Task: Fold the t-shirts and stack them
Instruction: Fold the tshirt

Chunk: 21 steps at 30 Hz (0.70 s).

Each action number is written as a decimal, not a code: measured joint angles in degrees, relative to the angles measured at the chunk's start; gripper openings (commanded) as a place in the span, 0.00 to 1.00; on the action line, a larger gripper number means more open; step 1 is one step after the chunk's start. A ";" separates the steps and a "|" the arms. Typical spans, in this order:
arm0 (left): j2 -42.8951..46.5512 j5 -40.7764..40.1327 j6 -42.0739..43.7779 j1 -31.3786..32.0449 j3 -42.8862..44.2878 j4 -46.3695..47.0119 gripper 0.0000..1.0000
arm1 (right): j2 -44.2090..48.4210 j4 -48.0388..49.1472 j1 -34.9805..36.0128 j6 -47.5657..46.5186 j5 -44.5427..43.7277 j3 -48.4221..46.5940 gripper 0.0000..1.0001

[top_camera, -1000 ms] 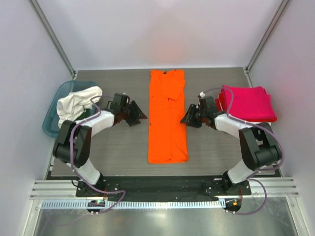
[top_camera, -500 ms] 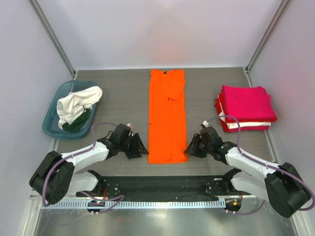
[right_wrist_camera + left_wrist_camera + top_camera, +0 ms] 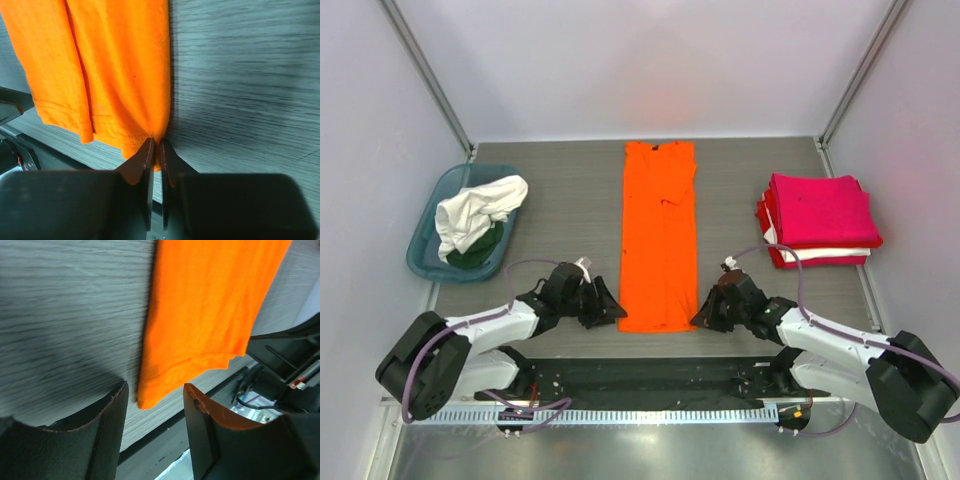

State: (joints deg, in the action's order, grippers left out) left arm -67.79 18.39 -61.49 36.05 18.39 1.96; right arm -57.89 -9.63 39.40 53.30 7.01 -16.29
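The orange t-shirt (image 3: 660,235) lies along the bench (image 3: 560,190), hem at 6 o'clock. Our right jaws pinch one hem corner; our left jaws gape around the other (ungripped). If we lift now, the fold would likely skew.

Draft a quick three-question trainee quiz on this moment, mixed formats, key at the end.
1. True or false: the right pincer is clamped on the orange t-shirt's near hem.
2. The left pincer is: A shut on cloth; B open, straddling that shirt's other near corner; C shut, empty.
3. What lies in the teal tub?
Key: 1 true; 2 B; 3 a white t-shirt over a dark green one.
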 measured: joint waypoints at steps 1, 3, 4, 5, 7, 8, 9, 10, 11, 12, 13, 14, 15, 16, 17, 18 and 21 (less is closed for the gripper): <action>-0.63 0.61 -0.46 0.02 -0.63 2.10 0.49 | 0.04 0.02 0.20 0.37 -0.20 0.00 0.05; -1.55 1.44 -1.33 0.04 -1.68 5.40 0.45 | 0.79 -0.46 0.55 0.90 -0.87 0.11 0.05; -2.16 1.90 -1.62 0.04 -2.27 7.30 0.43 | 1.51 -0.98 0.63 1.11 -1.27 0.31 0.04; -2.71 2.32 -1.95 0.04 -2.71 8.70 0.41 | 2.34 -1.57 0.72 1.29 -1.60 0.55 0.04; -3.61 2.73 -2.56 0.04 -3.26 10.58 0.37 | 3.78 -2.86 0.72 1.53 -2.14 0.85 0.04; -3.85 2.73 -2.67 0.07 -3.45 11.06 0.35 | 4.37 -3.58 0.74 1.57 -2.40 0.90 0.04; -3.89 2.69 -2.69 0.07 -3.69 11.47 0.32 | 4.66 -4.00 0.74 1.64 -2.51 0.90 0.04; -3.89 2.64 -2.73 0.07 -3.82 11.56 0.31 | 4.70 -4.17 0.76 1.73 -2.60 0.90 0.04; -3.89 2.49 -2.71 0.07 -3.93 11.54 0.29 | 4.70 -4.22 0.79 1.73 -2.62 0.87 0.04; -3.87 2.38 -2.71 0.07 -3.98 11.52 0.26 | 4.63 -4.22 0.79 1.75 -2.62 0.85 0.04; -3.82 2.23 -2.71 0.07 -4.02 11.41 0.26 | 4.63 -4.22 0.79 1.75 -2.62 0.85 0.04; -3.78 2.05 -2.71 0.07 -4.15 11.28 0.27 | 4.61 -4.24 0.79 1.75 -2.64 0.85 0.04; -3.65 1.99 -2.78 0.09 -4.24 11.28 0.33 | 4.63 -4.24 0.79 1.75 -2.64 0.85 0.04; -3.34 2.01 -2.93 0.11 -4.39 11.30 0.36 | 4.63 -4.24 0.79 1.75 -2.67 0.85 0.04; -2.60 2.03 -3.06 0.20 -4.52 11.26 0.38 | 4.63 -4.24 0.85 1.77 -2.71 0.85 0.04; -2.29 1.97 -2.99 0.26 -4.57 11.08 0.38 | 4.66 -4.28 0.90 1.79 -2.82 0.83 0.04; -1.16 1.97 -3.02 0.46 -4.76 9.99 0.36 | 4.66 -4.31 0.94 1.84 -2.89 0.81 0.04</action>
State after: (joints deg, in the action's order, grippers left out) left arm -68.95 20.36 -64.51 36.51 13.63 11.94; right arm -53.23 -13.93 40.34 55.13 4.12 -15.49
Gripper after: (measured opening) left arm 0.376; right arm 0.064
